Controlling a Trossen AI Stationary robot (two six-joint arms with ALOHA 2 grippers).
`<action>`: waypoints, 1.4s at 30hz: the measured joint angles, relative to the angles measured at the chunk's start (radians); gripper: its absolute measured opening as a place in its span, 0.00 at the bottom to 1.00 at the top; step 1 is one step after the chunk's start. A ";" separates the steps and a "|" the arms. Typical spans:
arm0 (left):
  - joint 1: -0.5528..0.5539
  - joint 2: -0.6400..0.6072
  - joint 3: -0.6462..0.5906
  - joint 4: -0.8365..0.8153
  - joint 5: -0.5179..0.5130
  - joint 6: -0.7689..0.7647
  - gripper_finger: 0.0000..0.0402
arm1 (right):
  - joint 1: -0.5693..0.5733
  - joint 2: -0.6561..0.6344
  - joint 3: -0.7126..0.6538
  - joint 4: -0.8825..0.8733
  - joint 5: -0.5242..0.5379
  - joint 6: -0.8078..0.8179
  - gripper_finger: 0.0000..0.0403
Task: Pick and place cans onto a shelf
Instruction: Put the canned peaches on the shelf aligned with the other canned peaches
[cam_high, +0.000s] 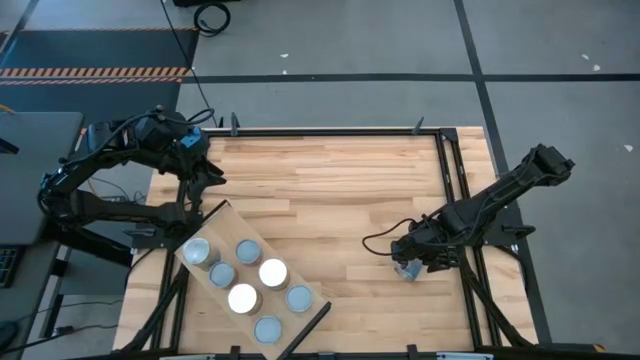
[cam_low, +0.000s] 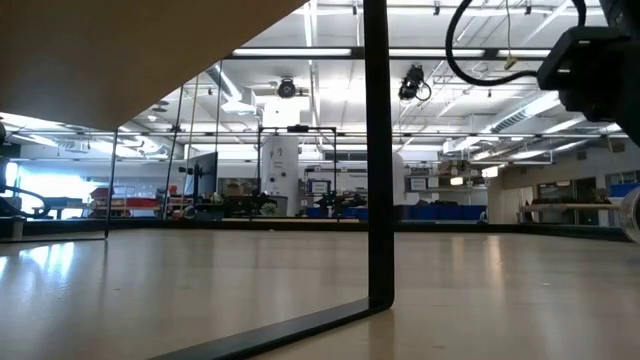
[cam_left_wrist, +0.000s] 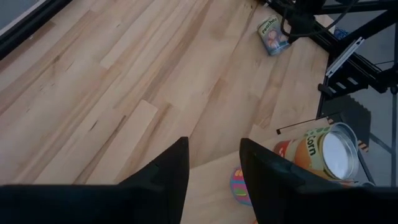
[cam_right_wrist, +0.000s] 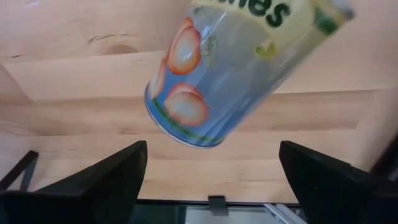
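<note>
The shelf (cam_high: 216, 222), a pale plank, lies slantwise at the table's near left, and several cans (cam_high: 259, 286) stand upright on it. One more can (cam_right_wrist: 211, 68), with a pale blue fruit label, lies on its side on the table at the right (cam_high: 407, 271). My right gripper (cam_right_wrist: 211, 155) hangs open just above it, pointing steeply down, one finger on either side and apart from it. My left gripper (cam_left_wrist: 214, 144) is open and holds nothing. It is raised over the shelf's far end (cam_high: 205, 180), beside an orange-labelled can (cam_left_wrist: 323, 155).
In the low view the shelf's underside (cam_low: 120, 60) shows raised above the table, on a dark bar (cam_low: 378, 150) that reaches the tabletop. A black frame rail (cam_high: 452, 180) runs along the table's right edge, close behind the lying can. Bare tabletop (cam_high: 320, 190) lies between the arms.
</note>
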 joint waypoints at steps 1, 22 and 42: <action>0.000 0.000 0.000 0.000 0.000 0.000 0.37 | 0.000 0.000 -0.013 0.024 0.000 0.007 0.93; 0.000 0.000 0.000 -0.001 0.000 0.023 0.37 | -0.002 0.000 -0.037 0.049 0.027 0.050 0.93; 0.000 0.000 0.000 -0.002 0.000 0.016 0.37 | -0.008 0.000 -0.037 0.012 0.119 0.014 0.93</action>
